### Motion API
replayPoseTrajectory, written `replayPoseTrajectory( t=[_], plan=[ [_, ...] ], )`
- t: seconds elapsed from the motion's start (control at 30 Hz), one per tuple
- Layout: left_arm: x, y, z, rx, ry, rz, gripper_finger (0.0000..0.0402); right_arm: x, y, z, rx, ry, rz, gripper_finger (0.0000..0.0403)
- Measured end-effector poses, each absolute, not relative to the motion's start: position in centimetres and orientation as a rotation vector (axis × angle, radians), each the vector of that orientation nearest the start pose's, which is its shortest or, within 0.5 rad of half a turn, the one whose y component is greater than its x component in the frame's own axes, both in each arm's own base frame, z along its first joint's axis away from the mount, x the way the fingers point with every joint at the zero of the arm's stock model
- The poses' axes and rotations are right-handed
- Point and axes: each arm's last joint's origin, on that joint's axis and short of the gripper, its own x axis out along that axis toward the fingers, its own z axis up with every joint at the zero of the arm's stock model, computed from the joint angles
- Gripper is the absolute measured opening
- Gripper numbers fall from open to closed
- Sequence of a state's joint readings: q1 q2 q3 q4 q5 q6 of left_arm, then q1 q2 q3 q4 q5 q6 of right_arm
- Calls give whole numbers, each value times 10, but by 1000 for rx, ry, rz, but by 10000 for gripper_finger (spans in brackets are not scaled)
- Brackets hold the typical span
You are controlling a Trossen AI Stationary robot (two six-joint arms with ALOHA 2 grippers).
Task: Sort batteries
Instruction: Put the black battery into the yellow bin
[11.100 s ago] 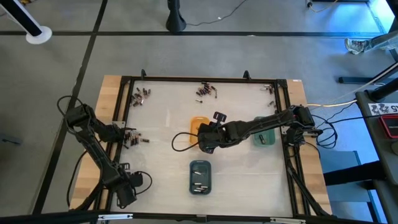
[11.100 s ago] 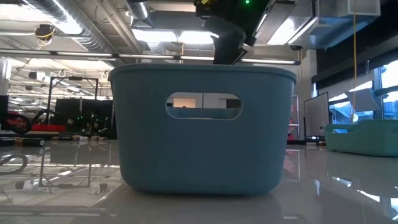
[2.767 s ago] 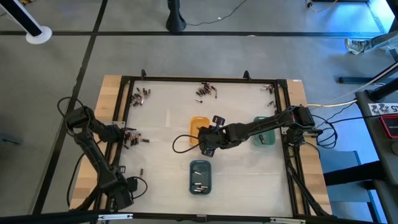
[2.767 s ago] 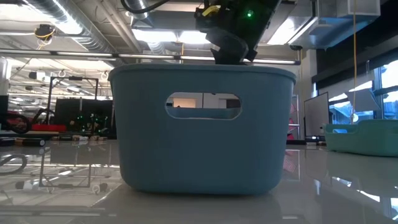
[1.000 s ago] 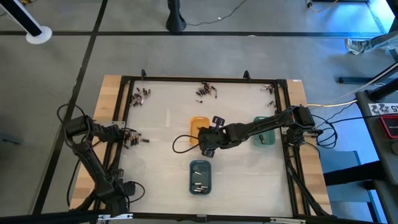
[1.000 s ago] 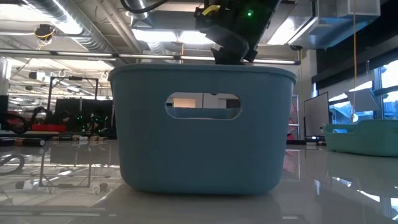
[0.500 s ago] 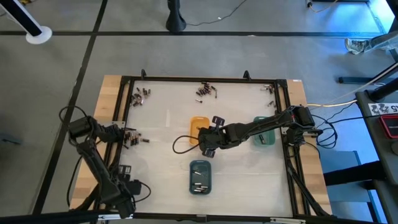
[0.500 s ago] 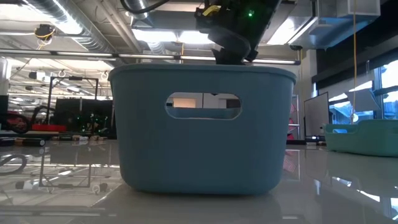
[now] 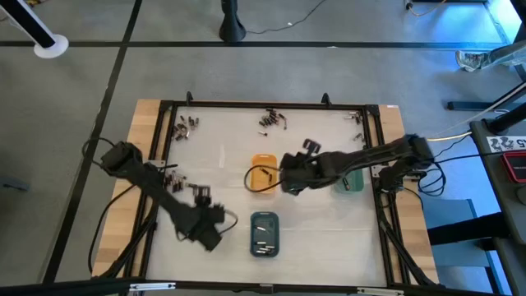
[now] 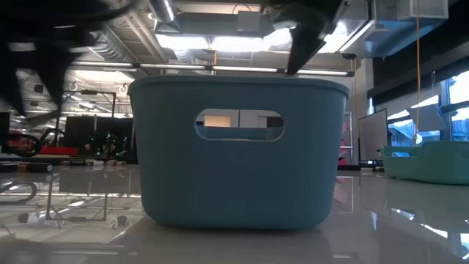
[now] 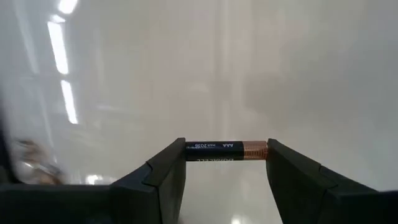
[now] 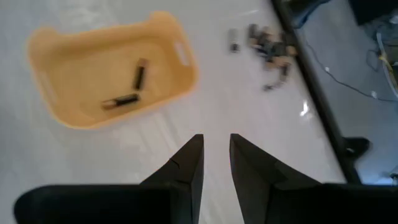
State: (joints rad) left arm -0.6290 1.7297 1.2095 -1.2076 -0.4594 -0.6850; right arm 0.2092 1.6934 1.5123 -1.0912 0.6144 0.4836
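Note:
My left gripper [image 11: 226,163] hangs over the table's near left part [image 9: 209,234], left of the slate-blue tray [image 9: 264,233], and is shut on one black and copper AAA battery [image 11: 225,150]. My right gripper [image 12: 216,155] stands just right of the orange tray [image 12: 109,68], narrowly open and empty [image 9: 286,179]. Two batteries [image 12: 127,90] lie on the orange tray's floor. A few more lie in the slate-blue tray [image 9: 263,245]. The green tray [image 9: 352,180] sits at the right. My left gripper pinches the battery endwise: one fingertip [image 11: 176,155] is on its black end [image 11: 191,150], the other on its copper end [image 11: 261,150]. The battery lies level across the gap, at the fingers' free ends, with the white table showing beyond it.
Loose battery piles lie at the far left [image 9: 186,126], far middle [image 9: 272,120] and far right [image 9: 356,117] of the table, and one at the left edge [image 9: 174,182]. A black frame rims the table [image 9: 164,148]. In the low view the slate-blue tray [image 10: 238,150] fills the middle.
My left arm has swung fast from the table's near left corner toward the right, and its gripper now hangs close to the slate-blue tray. My right gripper has drawn back from over the orange tray toward the right and risen a little.

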Motion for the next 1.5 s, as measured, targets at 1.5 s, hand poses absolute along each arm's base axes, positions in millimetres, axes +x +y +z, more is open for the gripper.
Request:
replayPoseTrajectory(
  t=[1.5],
  plan=[
    [349, 30, 195, -323, 826, 340, 199, 273, 42, 279, 111, 918, -658, 80]
  ],
)
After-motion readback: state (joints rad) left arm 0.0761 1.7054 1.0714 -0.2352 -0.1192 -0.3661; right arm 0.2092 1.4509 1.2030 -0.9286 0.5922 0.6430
